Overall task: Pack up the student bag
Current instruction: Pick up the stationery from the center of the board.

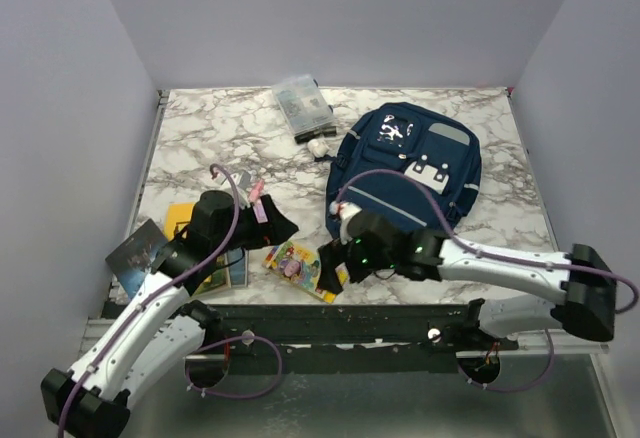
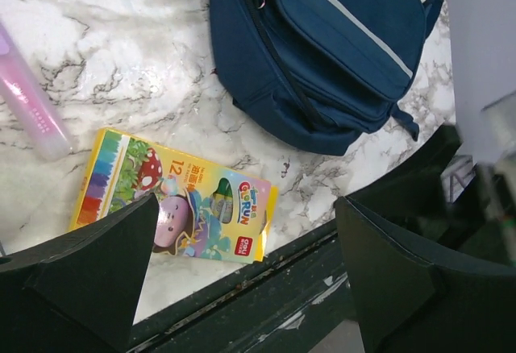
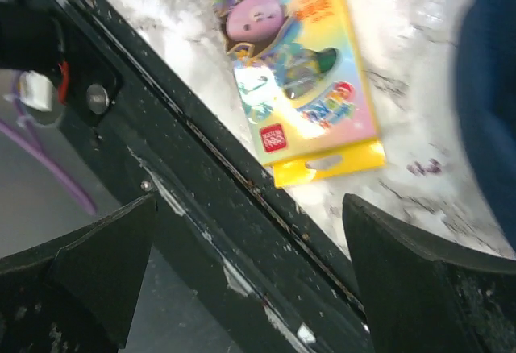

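On the marble table, the student bag lies flat right of centre, its base toward the near edge. We cannot tell from here whether its main zip is open. Both arms hang low over the near strip of the table. The left gripper and the right gripper both stand wide and hold nothing.

A stack of books sits at the near left. The crayon box lies flat between the two grippers, just left of the bag, with its yellow tab close to the near edge.

We judge the box to be the next thing to take. It is thin and flat, so we should span its narrow width, come down square and close slowly. Only one arm should grasp. The other is better spent holding the bag's mouth open. The pink pen can wait.
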Motion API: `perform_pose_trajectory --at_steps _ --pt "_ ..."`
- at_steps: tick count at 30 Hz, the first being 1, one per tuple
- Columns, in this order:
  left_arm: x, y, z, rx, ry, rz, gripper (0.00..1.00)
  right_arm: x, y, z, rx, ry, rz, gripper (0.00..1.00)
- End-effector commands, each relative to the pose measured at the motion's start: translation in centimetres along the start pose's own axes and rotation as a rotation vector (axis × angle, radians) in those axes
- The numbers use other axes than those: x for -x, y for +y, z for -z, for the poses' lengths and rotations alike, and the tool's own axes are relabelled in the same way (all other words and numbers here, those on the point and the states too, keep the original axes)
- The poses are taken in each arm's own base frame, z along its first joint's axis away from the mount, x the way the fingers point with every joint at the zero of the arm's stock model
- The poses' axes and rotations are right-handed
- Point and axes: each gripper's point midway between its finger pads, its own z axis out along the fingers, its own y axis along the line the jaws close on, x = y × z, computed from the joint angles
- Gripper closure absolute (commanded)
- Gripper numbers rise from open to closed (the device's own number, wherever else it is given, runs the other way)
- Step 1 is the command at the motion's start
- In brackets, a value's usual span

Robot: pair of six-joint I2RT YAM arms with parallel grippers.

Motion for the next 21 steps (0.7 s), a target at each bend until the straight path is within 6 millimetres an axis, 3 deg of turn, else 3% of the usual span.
perform_pose_trajectory --at_steps 1,6,9,14,21 --pt "0.3 1.2 1.8 0.046 -0.089 0.047 0.08 1.2 1.2 -3.8 -0.164 -0.057 0.217 0.00" --pt "1.2 1.7 4.6 0.090 -0.173 0.009 0.07 0.5 0.7 -6.7 -0.201 -0.034 0.360 0.00" --pt "1.1 1.8 5.2 0.093 -0.189 0.009 0.07 0.0 0.1 -8.0 -0.210 -0.007 0.436 0.00" --pt "0.4 2.3 4.8 0.101 -0.171 0.046 0.06 0.2 -0.1 -9.7 -0.214 -0.003 0.507 0.00" --pt "-0.3 2.4 4.0 0.117 -0.130 0.139 0.05 -1.3 -0.9 -11.5 -0.204 0.031 0.542 0.00"
